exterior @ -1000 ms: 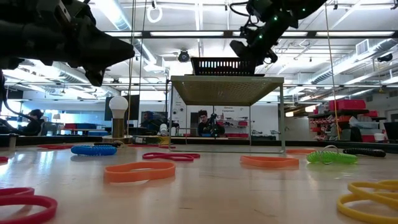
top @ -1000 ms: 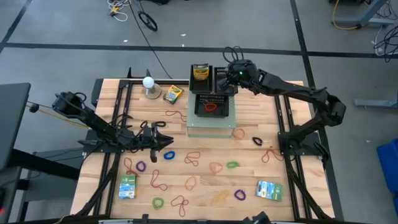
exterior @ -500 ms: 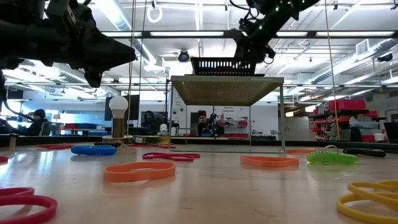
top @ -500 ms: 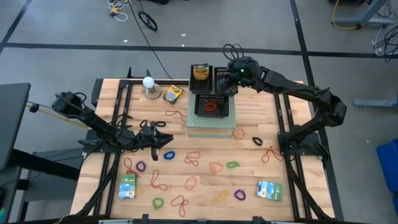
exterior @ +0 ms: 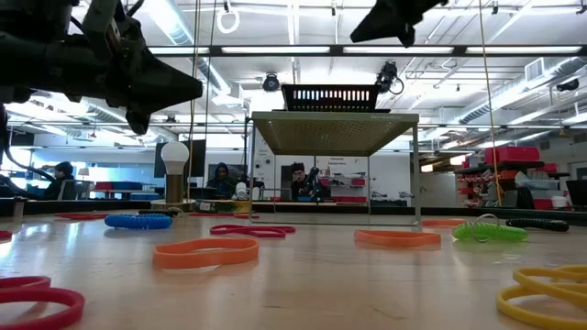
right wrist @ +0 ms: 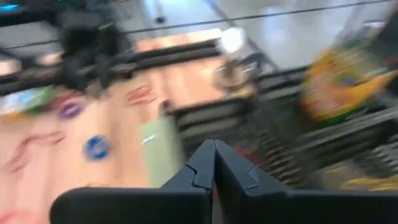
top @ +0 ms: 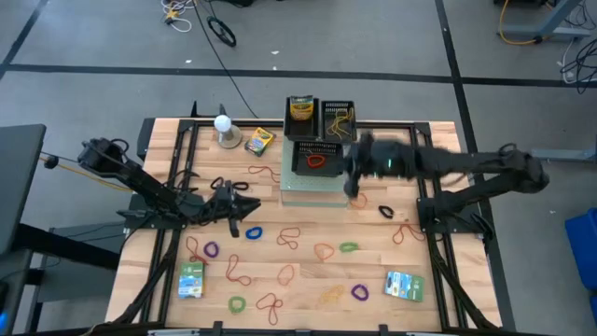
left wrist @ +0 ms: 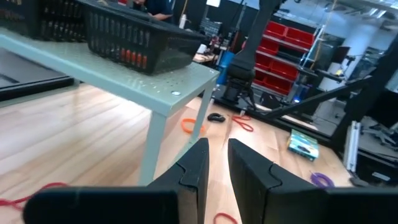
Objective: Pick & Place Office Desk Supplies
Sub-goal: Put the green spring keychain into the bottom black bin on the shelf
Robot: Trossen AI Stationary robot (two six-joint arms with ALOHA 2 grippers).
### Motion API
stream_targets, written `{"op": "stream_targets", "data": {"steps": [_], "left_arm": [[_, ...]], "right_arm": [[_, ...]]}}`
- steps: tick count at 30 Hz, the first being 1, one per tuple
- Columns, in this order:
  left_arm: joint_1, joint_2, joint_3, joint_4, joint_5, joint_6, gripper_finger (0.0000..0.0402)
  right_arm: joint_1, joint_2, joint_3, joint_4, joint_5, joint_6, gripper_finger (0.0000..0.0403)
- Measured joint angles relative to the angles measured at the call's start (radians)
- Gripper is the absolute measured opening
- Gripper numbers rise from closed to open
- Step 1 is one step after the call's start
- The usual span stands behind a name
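Two grippers [top: 250,211] [top: 353,187] aloft — right shut, empty

Wooden counter [top: 373,271] carrying a white ball on a round base [top: 224,128] at its far left corner, a pale green stand [top: 317,189], and black mesh baskets [top: 322,159] on and behind it.

Your left arm [top: 149,191]: dark, slim jointed links, black cable loops near base. Your right arm [top: 466,168]: same dark finish. Wrist fingers [left wrist: 249,171]: black, angular, wedge-tipped.
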Motion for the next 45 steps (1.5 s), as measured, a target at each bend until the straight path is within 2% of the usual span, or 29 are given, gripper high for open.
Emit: {"op": "stream_targets", "data": {"steps": [4,7,11,16,22,25,31,36,45], "left_arm": [[0.014,0.000,0.000,-0.023,0.000,0.003,0.0065],[0.014,0.000,0.000,-0.036,0.004,0.014,0.0065],[0.014,0.001,0.000,-0.064,0.004,0.017,0.0065],[0.014,0.021,0.001,-0.065,0.046,0.012,0.0060],[0.015,0.046,0.001,-0.066,0.072,0.008,0.0031],[0.014,0.047,0.002,-0.064,0.086,0.009,0.0008],[0.015,0.047,0.002,-0.063,0.098,0.012,0.0010],[0.030,0.047,0.002,-0.063,0.098,0.006,0.0009],[0.048,0.049,0.002,-0.068,0.098,0.000,0.0009]], "right_arm": [[0.171,-0.005,-0.145,0.077,0.106,0.094,0.0022],[0.288,-0.005,-0.214,0.110,0.158,0.170,0.0011],[0.418,-0.004,-0.249,0.109,0.216,0.269,0.0005],[0.518,0.008,-0.251,0.095,0.267,0.359,0.0028],[0.574,0.090,-0.251,0.042,0.256,0.455,0.0073],[0.591,0.138,-0.251,0.040,0.206,0.479,0.0110],[0.619,0.273,-0.251,-0.038,0.090,0.530,0.0172],[0.620,0.385,-0.251,-0.055,0.068,0.490,0.0175],[0.620,0.507,-0.223,-0.072,0.074,0.379,0.0145]]}}
